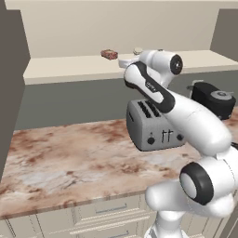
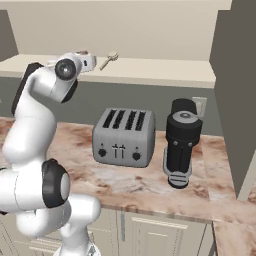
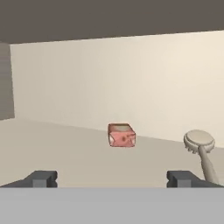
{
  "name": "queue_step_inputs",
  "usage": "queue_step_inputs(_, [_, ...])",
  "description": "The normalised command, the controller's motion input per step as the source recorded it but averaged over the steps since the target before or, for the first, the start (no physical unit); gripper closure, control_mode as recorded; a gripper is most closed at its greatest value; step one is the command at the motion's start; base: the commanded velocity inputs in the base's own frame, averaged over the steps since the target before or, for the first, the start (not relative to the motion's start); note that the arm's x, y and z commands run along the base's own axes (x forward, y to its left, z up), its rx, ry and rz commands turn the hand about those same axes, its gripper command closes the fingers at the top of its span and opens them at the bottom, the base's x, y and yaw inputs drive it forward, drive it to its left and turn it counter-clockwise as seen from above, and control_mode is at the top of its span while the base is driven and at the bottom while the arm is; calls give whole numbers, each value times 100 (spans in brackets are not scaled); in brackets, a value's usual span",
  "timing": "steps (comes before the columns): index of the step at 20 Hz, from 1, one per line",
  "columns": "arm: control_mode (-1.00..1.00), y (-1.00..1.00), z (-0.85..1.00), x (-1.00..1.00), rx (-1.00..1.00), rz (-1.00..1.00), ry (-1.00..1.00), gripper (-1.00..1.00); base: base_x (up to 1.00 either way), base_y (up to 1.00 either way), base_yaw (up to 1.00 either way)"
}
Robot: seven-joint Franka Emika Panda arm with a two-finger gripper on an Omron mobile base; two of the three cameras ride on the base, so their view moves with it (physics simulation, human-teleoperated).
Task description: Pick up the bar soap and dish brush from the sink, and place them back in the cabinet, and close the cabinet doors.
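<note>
The bar soap (image 3: 121,134), a small reddish block, rests on the beige shelf of the cabinet (image 3: 65,148), straight ahead of my gripper (image 3: 111,179). The jaws are open and hold nothing, a short way back from the soap. The dish brush (image 3: 200,144) lies to the soap's right, round cream head toward the back wall, its handle running past my right fingertip (image 3: 181,178). From the left base view the soap (image 1: 109,54) and the brush head (image 1: 137,50) lie just beyond my raised hand. Taupe cabinet doors (image 1: 10,74) (image 2: 235,90) stand swung open at both sides. The sink is out of view.
Below the shelf (image 2: 150,71), a silver four-slot toaster (image 2: 122,137) and a black appliance (image 2: 182,145) stand on the marbled counter (image 1: 69,158). Cream drawers (image 1: 107,211) run under the counter's front edge. My arm reaches up over the toaster (image 1: 151,125).
</note>
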Motion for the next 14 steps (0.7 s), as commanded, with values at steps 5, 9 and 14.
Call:
queue_step_inputs(5, [-100,-4,0,-64,0,0,-11,-100,0,0,0])
queue_step_inputs(9, [-100,-2,0,-63,0,0,-9,-100,0,0,0])
queue_step_inputs(14, [-100,0,0,-61,0,0,-9,-100,0,0,0])
